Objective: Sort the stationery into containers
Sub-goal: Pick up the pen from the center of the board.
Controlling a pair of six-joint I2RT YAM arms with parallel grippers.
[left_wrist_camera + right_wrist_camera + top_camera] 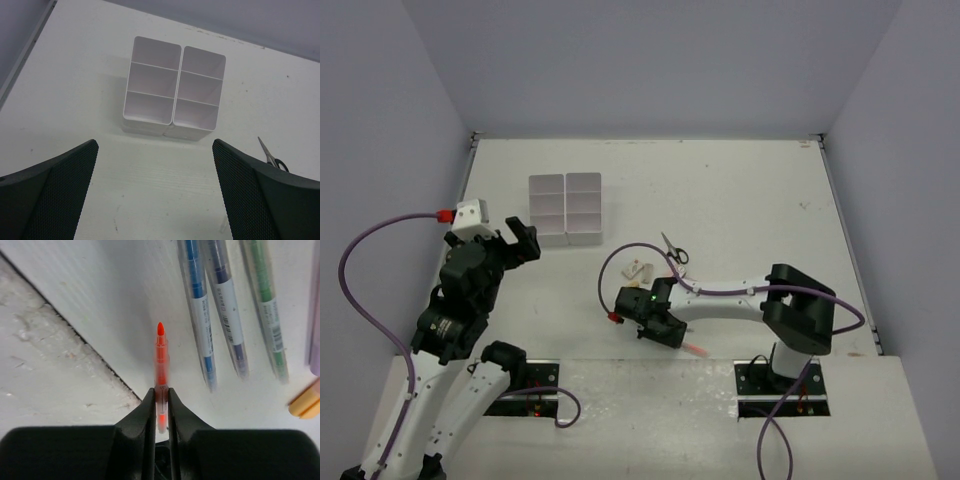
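Note:
My right gripper (161, 392) is shut on a thin red pen (160, 357), held near the table's front edge. The pen's tip pokes out beside the right gripper in the top view (697, 349). A blue pen (199, 305), a dark purple-blue pen (227, 310) and a green pen (265, 300) lie side by side to the right of it. A pink-orange marker end (306, 404) shows at the right edge. The white six-compartment tray (172, 121) stands ahead of my open, empty left gripper (155, 146), and all compartments look empty. Black-handled scissors (673, 250) and small erasers (638, 268) lie mid-table.
The table's front edge (85, 342) runs diagonally just left of the red pen. The white tray (565, 238) stands at the back left, with my left gripper (522, 243) just in front of it. A purple cable loops over the right arm (720, 300).

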